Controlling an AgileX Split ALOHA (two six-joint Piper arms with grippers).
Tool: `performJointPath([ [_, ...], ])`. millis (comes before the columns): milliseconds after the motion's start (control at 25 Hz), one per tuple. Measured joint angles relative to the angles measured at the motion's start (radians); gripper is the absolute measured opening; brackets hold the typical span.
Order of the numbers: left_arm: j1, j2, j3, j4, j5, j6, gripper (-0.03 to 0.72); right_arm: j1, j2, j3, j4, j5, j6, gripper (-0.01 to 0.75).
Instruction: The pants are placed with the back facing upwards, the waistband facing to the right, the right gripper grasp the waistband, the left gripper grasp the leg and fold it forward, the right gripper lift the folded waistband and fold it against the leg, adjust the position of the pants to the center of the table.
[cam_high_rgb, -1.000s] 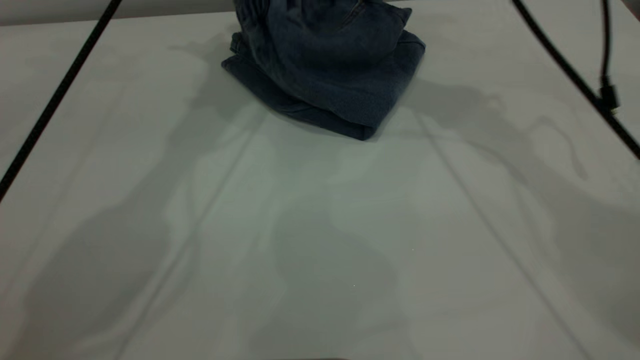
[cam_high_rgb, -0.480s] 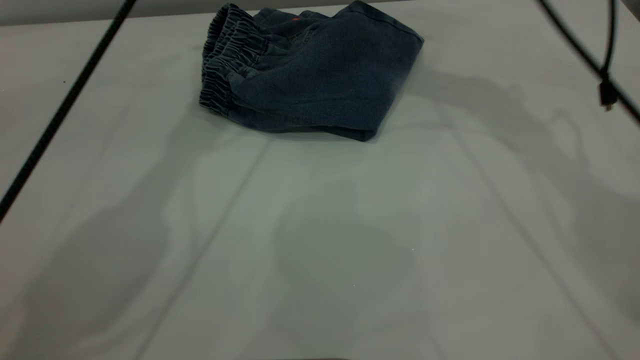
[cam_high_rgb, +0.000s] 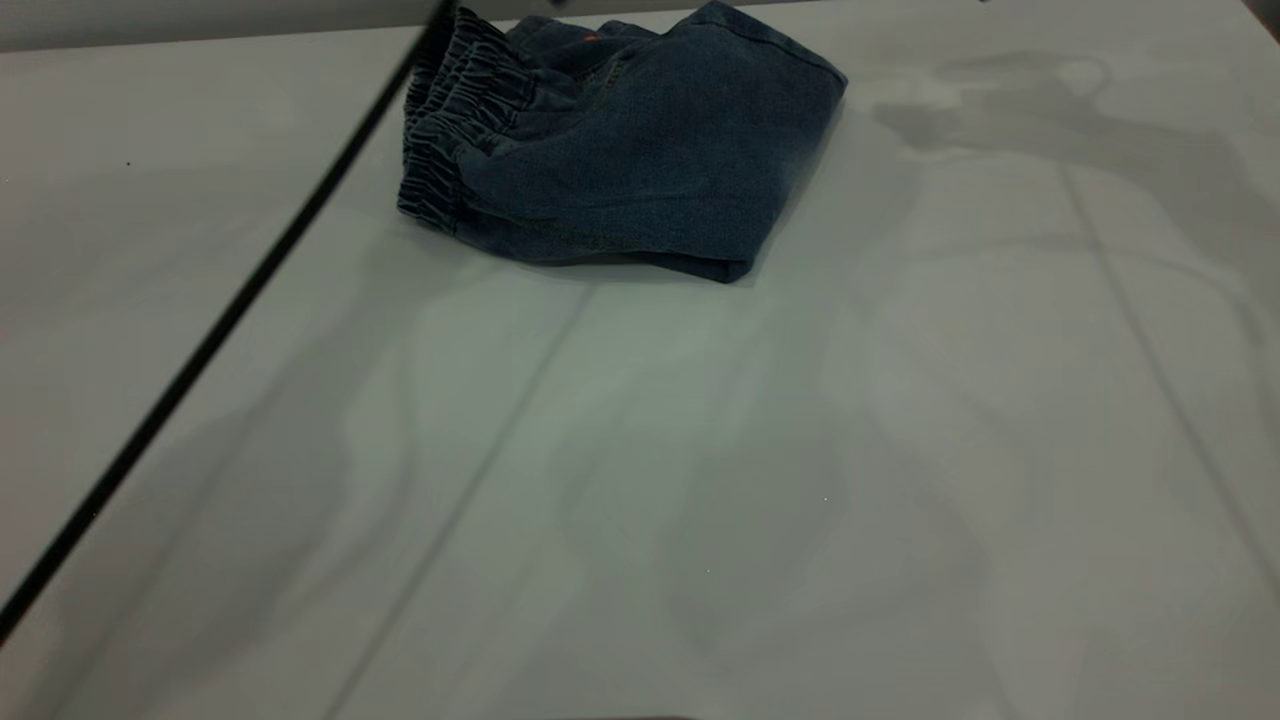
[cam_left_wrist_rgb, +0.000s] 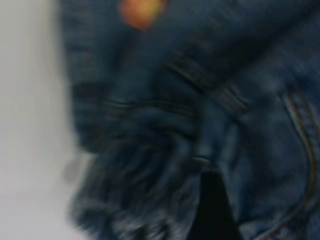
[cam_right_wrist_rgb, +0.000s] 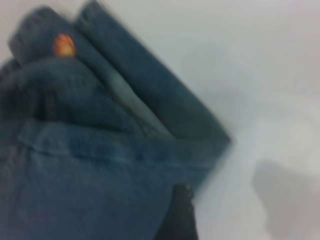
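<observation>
The pants (cam_high_rgb: 620, 160) lie folded at the surface's (cam_high_rgb: 700, 480) far edge, waistband (cam_high_rgb: 450, 130) bunched toward the left edge. Soft, limp denim, likely best pinched at a thick folded edge. Neither arm's fingers grip the pants. Since half a second ago, the bundle has not shifted.

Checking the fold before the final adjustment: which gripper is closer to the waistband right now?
Left. The left gripper sits right over the gathered waistband at the pants' left end; the right gripper appears to be over the smooth folded edge, away from it.
</observation>
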Motion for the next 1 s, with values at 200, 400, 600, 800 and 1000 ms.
performJointPath([
  [200,-0.034,0.012,0.101,-0.007,0.000,0.296,0.461,-0.002,0.000,0.000,-0.012,0.013,0.003,0.581],
  [400,-0.043,0.086,0.107,0.015,-0.001,0.509,0.461,-0.002,0.000,0.000,-0.015,0.016,0.004,0.580],
  [600,-0.044,0.133,0.107,0.048,-0.048,0.407,0.461,-0.002,0.000,0.000,-0.020,0.025,0.003,0.580],
  [800,-0.069,0.139,0.105,0.052,-0.049,0.156,0.461,-0.006,0.000,0.000,-0.020,0.037,-0.007,0.580],
  [1000,-0.133,0.140,0.105,0.057,-0.037,-0.134,0.461,-0.027,0.000,-0.001,-0.020,0.046,-0.010,0.580],
])
